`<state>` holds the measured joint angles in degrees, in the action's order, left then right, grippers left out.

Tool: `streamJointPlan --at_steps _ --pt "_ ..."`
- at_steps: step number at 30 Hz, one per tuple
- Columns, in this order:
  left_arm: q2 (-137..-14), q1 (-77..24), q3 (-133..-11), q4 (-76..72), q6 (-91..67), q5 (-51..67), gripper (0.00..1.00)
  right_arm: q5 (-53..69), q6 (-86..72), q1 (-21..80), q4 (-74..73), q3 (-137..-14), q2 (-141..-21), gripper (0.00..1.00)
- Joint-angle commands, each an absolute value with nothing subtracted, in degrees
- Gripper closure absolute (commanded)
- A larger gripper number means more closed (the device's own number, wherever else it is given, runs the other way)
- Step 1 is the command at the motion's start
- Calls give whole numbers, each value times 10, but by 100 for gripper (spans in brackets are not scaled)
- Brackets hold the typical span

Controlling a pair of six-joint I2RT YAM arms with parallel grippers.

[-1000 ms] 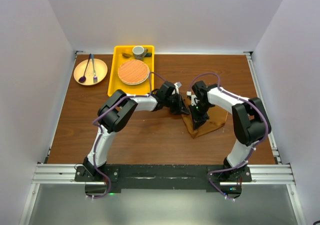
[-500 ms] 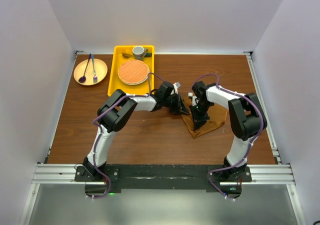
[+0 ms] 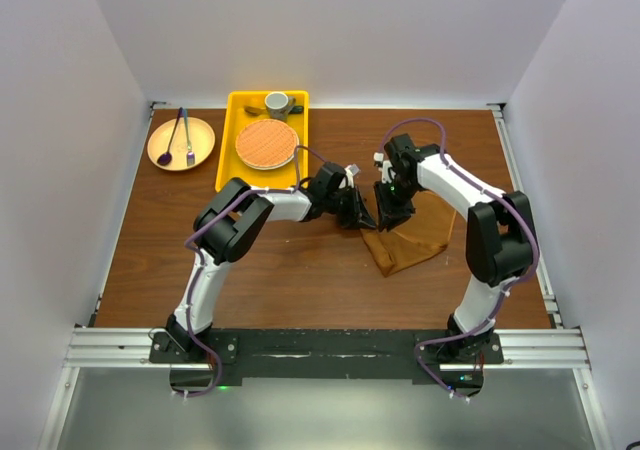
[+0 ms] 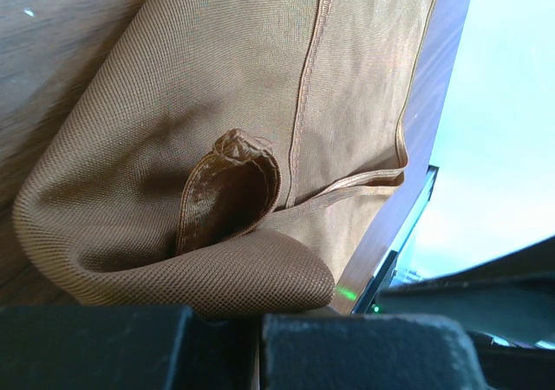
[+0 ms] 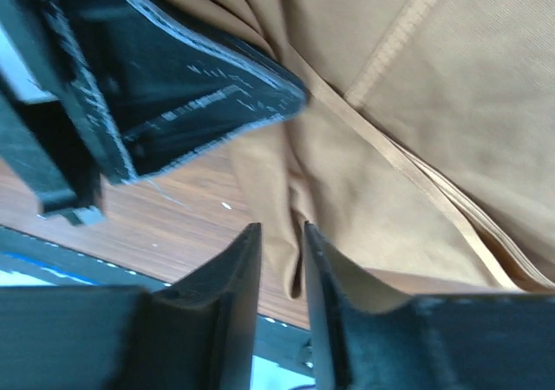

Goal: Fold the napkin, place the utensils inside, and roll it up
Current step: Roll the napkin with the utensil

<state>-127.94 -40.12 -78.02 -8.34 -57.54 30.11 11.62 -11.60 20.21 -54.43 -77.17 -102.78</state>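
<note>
Napkin [image 3: 412,238], folded into a rust-brown wedge, lies on the table [image 3: 300,270] right of the yellow tray [image 3: 224,160] and nearer the arms. The left gripper [image 3: 362,216] meets its left edge with jaws together; whether cloth is pinched between them cannot be told. The right gripper [image 3: 388,216] stands just beside it over the same edge, its fingers a narrow gap apart. The tray holds a round orange woven mat [image 3: 266,143] and a grey cup [image 3: 277,102]. Left of the tray, a round plate [image 3: 200,148] carries a purple spoon [image 3: 165,156] and a second thin utensil [image 3: 188,140].
</note>
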Motion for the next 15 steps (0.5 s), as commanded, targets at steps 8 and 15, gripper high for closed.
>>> streamJointPlan --at_steps 8,15 --pt "-1342 -388 -751 51 -534 227 100 187 -163 207 -425 -734 -1066 79" --pt "-1336 -388 -751 47 -538 233 100 180 -176 207 -384 -687 -1077 78"
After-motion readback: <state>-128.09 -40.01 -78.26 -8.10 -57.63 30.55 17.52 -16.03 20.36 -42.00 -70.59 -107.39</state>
